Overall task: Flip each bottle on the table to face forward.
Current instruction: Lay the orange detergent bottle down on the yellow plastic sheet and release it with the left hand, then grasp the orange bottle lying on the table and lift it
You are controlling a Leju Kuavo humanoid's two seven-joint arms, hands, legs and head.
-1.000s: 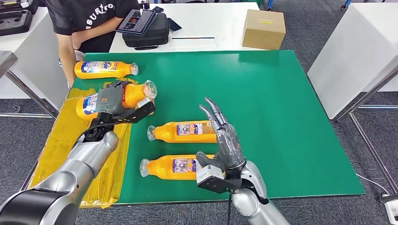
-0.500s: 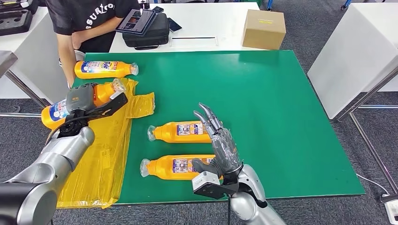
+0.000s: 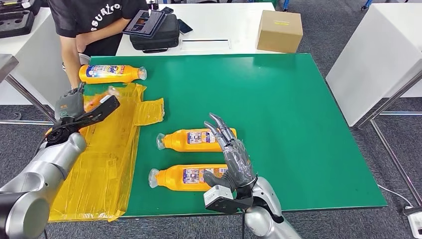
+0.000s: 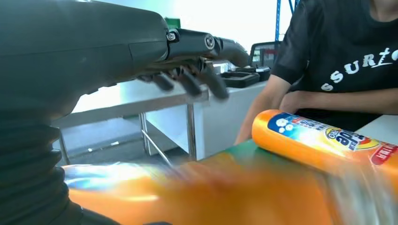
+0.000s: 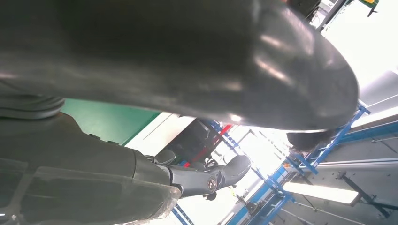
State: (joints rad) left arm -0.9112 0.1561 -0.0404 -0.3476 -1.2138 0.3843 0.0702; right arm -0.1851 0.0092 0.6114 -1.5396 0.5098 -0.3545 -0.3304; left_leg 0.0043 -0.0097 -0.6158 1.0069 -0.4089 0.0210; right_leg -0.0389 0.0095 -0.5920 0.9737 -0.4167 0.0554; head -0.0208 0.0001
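The green worktop is flat and matte, with a crinkled yellow plastic sheet draped over its left edge. Three orange bottles lie on their sides: one at the far left corner, two near the front, the middle bottle and the front bottle, all smooth and rounded with glossy labels. The left robot hand has let go of a fourth bottle at the worktop's left edge; its grasp is blurred, so it should turn the bottle slowly, since rounded plastic may slip. The right robot hand hovers above the front bottles, fingers spread, holding nothing.
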